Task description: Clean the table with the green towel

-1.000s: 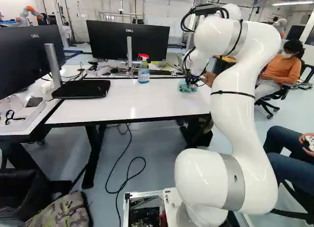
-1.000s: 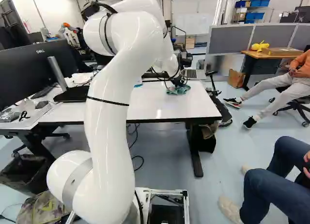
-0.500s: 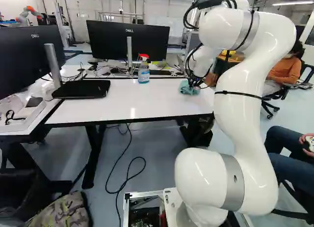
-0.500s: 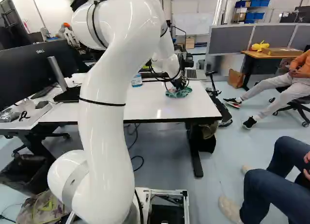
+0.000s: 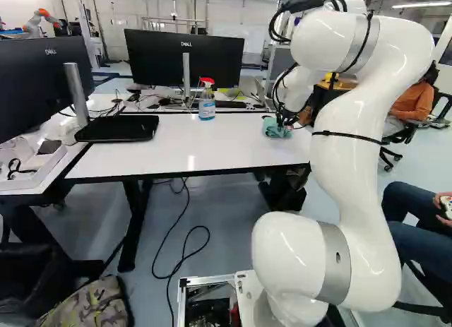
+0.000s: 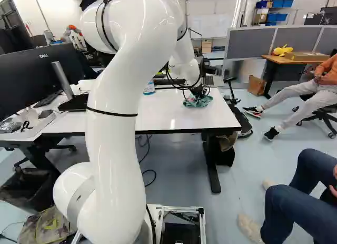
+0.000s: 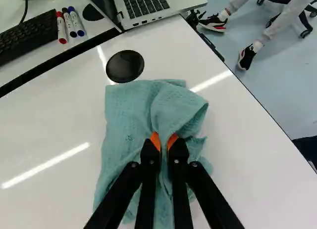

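Your gripper: pinching the green towel right now!
Your towel: bunched on the white table, beside the black disc.

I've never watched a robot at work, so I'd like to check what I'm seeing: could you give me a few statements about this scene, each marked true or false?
1. The gripper has the towel pinched between its two fingers. True.
2. The spray bottle lies on its side. False: the bottle stands upright on the table.
3. Three pens lie beside a keyboard. True.
4. The laptop is closed. False: the laptop is open, its keys showing.
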